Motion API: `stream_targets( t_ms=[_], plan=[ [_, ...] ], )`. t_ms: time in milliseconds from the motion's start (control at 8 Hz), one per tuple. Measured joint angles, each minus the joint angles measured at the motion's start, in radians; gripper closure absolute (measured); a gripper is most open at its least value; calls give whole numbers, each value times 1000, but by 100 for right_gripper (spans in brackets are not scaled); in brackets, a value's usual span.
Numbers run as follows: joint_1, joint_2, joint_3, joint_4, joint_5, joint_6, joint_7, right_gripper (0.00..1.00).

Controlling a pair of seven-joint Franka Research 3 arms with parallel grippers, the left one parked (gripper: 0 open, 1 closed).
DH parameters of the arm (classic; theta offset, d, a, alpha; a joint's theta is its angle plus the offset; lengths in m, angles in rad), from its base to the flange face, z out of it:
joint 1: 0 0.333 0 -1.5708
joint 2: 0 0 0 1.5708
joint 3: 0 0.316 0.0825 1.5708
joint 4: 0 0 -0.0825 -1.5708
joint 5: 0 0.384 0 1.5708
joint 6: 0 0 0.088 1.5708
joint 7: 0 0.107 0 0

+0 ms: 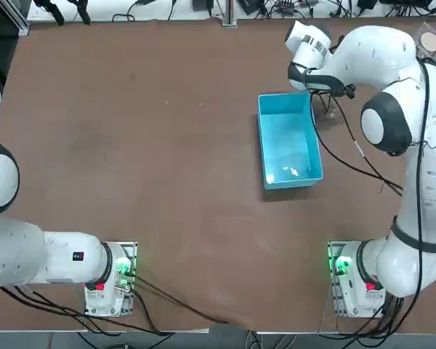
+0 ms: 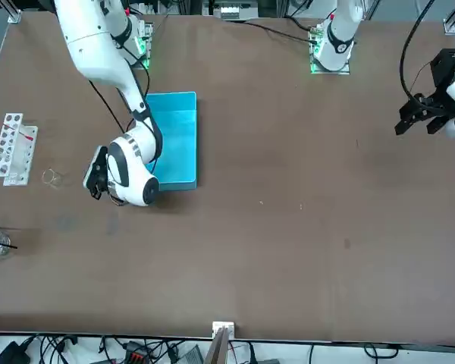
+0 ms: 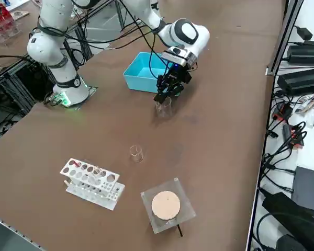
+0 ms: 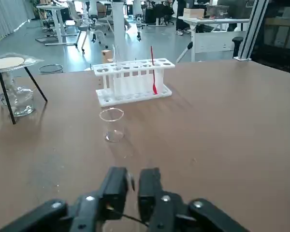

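Set on a wide brown table (image 1: 131, 145). Reaching far out with the right arm (image 1: 378, 58), forearm folded back past the blue bin (image 1: 287, 131), open-topped and just to the robot's left of the wrist. Off toward the table's right edge, a white rack (image 3: 91, 183) holding one red stick (image 4: 153, 72), and a clear stand (image 3: 148, 198) bearing a tan disc (image 3: 166, 205), both well apart from the work. Down low over the table with the gripper (image 3: 164, 97), fingers (image 4: 117, 186) drawn almost together with only a thin slot between, seemingly pinching the rim wall of the beaker (image 3: 165, 109); hard to confirm that contact from the wrist view. Upright on the table, this beaker, near the bin's far right corner. Between it and the rack, a second beaker (image 3: 136, 153), clear and standing alone. By judgement, best handled with a light squeeze, given slick, brittle glass. Hold the wrist at its steep tilt, nearer level than plumb, to seat the wall flat in the grip. Make any move from here straight and slow, clear of the bin's edge and of the second beaker. Avoid any twist likely to tip or crack the glass.
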Motion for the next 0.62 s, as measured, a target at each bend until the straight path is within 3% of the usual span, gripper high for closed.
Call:
stream_targets(
  t_ms=[500, 625],
  plan=[
    [0, -3, 0, 62, 39, -23, -92, 3],
    [0, -6, 0, 101, 56, -69, -162, 0]
  ],
)
